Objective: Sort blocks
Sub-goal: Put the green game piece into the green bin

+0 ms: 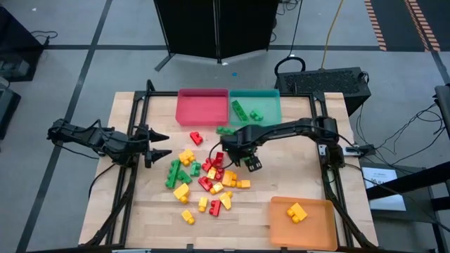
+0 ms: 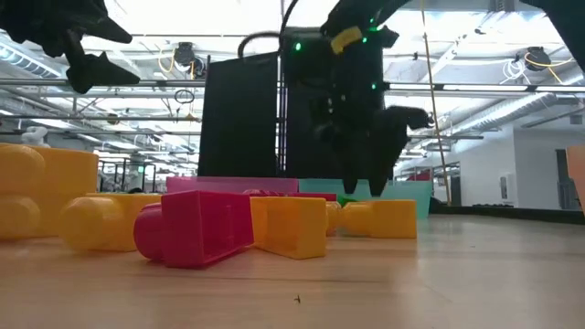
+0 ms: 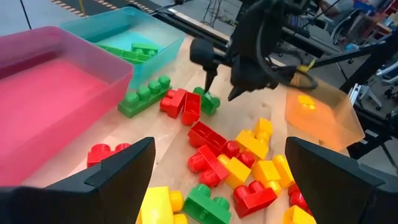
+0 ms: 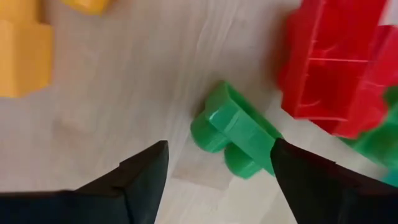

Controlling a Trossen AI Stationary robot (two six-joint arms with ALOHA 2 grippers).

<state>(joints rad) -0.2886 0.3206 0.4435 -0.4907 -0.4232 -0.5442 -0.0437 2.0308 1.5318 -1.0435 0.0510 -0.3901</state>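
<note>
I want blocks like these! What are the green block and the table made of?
The green block looks like glossy moulded plastic: light glints on its smooth rounded studs. The table looks like pale wood, matt, with visible plank lines and grain.

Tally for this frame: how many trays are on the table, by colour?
red tray: 1
teal tray: 1
orange tray: 1
Total: 3
</note>
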